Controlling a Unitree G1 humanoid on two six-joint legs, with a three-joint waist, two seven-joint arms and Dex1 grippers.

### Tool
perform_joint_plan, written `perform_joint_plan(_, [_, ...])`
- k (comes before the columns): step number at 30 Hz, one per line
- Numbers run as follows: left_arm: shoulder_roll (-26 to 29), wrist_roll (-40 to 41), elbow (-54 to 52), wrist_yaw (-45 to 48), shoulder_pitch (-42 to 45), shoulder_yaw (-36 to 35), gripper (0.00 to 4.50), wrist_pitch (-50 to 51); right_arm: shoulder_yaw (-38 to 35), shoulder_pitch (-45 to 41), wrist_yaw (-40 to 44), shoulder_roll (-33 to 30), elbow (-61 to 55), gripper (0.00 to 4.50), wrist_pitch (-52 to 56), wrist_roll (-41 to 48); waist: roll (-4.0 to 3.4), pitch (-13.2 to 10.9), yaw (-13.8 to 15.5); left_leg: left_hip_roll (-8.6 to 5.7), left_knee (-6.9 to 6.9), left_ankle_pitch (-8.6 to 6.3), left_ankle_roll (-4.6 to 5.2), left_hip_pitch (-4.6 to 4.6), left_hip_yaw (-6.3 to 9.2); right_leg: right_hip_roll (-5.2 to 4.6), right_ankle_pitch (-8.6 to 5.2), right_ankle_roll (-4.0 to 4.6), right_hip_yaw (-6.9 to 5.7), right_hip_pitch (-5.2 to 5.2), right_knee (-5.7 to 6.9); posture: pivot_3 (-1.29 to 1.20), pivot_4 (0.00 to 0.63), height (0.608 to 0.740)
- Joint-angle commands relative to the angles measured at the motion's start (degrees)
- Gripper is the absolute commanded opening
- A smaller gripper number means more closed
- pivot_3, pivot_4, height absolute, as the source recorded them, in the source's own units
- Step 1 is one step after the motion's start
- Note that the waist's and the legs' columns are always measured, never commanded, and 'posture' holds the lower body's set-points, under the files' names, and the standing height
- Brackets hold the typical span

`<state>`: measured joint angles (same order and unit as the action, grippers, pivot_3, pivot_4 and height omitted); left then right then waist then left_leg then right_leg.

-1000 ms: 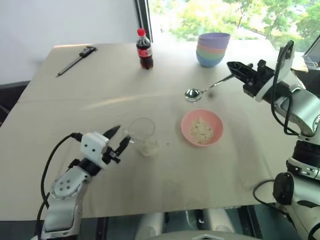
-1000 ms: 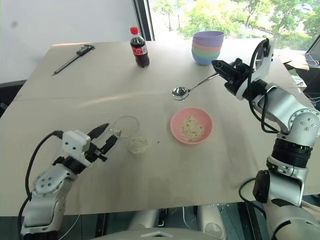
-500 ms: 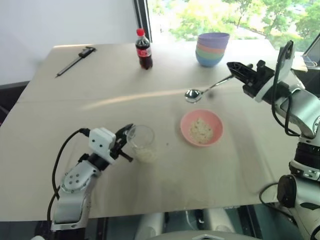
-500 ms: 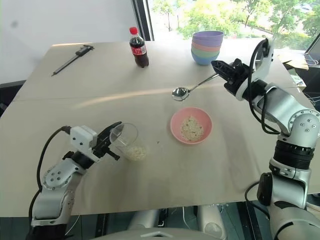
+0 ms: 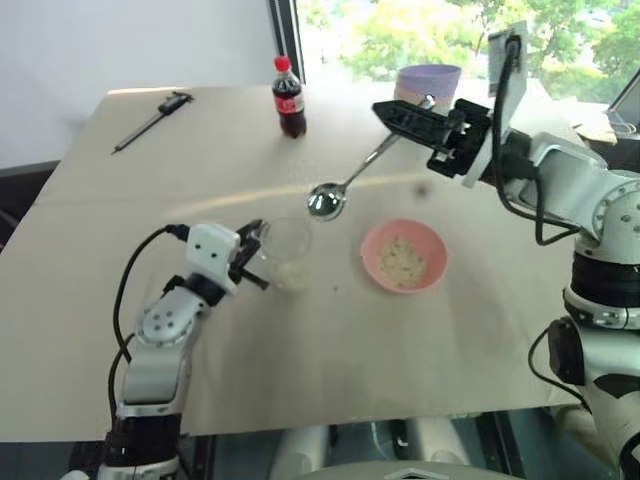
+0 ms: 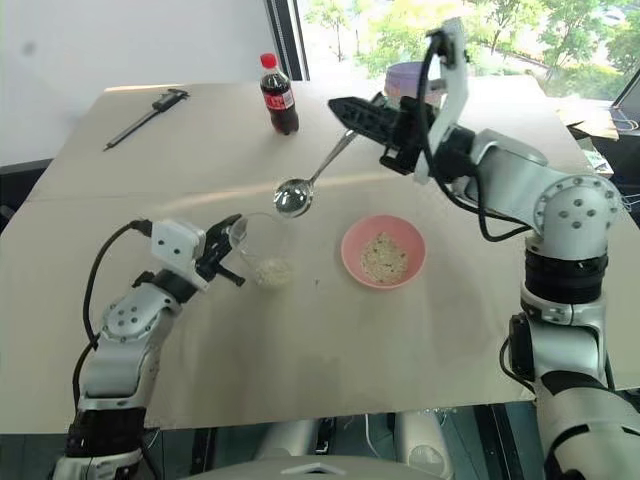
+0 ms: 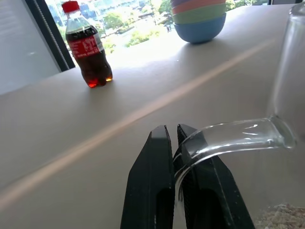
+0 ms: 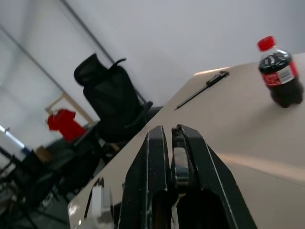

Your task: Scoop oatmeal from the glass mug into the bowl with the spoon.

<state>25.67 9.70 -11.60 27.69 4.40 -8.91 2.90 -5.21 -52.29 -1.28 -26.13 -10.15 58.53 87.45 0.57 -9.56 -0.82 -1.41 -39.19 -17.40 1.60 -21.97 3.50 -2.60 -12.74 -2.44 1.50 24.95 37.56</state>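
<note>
Paired head views down over table (image 5: 120,330); close wrist views along grippers.

The left hand (image 7: 172,136) had its two black fingers (image 7: 152,186) pressed shut on the curved clear handle of the glass mug (image 7: 290,76), whose wall rose at one edge. A little oatmeal (image 7: 281,214) showed in the corner. Across the beige worktop (image 7: 71,124) stood a cola bottle (image 7: 88,52) with a red cap, well apart from a stack of bowls (image 7: 200,19), blue lowest.
</note>
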Motion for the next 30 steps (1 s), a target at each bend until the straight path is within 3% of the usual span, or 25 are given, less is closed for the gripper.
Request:
perform_joint_plan(1, [1.24,-2.33,3.58,0.13,5.64,0.88,0.03,-4.16,6.01,-2.72,10.57,0.63,-1.23,0.00,-3.16,-12.49,0.00,0.00,0.07,-0.05,0.00,0.00,0.00,-0.01,-0.03,-0.05,0.00,-0.01,0.01,0.03,-0.01,0.00,0.150,0.740])
perform_joint_plan(12, [1.82,-2.85,9.95,3.76,9.98,2.67,0.03,-9.98,14.59,-5.17,23.45,6.28,2.36,0.00,-8.67,-33.48,0.00,0.00,-0.05,-0.04,-0.02,0.15,-0.27,-0.45,-0.01,-0.25,0.00,0.00,0.03,0.53,0.09,0.00,0.150,0.740])
perform_joint_plan(18, [0.89,-2.76,11.72,3.82,10.90,3.32,0.03,-11.38,25.67,-3.21,30.02,6.35,2.07,0.00,-18.14,-51.54,0.00,0.01,-0.08,-0.10,-0.07,0.20,-0.35,-0.68,0.06,-0.30,0.01,-0.01,-0.02,0.78,0.17,0.00,0.150,0.740])
perform_joint_plan(25, [0.56,-2.82,12.91,3.88,11.64,3.94,0.03,-12.48,29.12,0.63,34.81,8.47,2.52,0.00,-22.57,-59.64,0.02,0.02,-0.04,-0.20,-0.11,0.22,-0.38,-0.70,0.13,-0.36,0.01,-0.01,-0.06,0.77,0.17,0.00,0.150,0.740])
perform_joint_plan(30, [0.65,-2.79,13.96,3.92,11.88,4.20,0.03,-13.43,24.97,2.12,33.14,13.25,2.58,0.00,-14.41,-56.31,0.02,0.02,-0.09,-0.21,-0.11,0.25,-0.44,-0.69,0.21,-0.36,0.01,-0.01,-0.09,0.77,0.21,0.00,0.150,0.740])
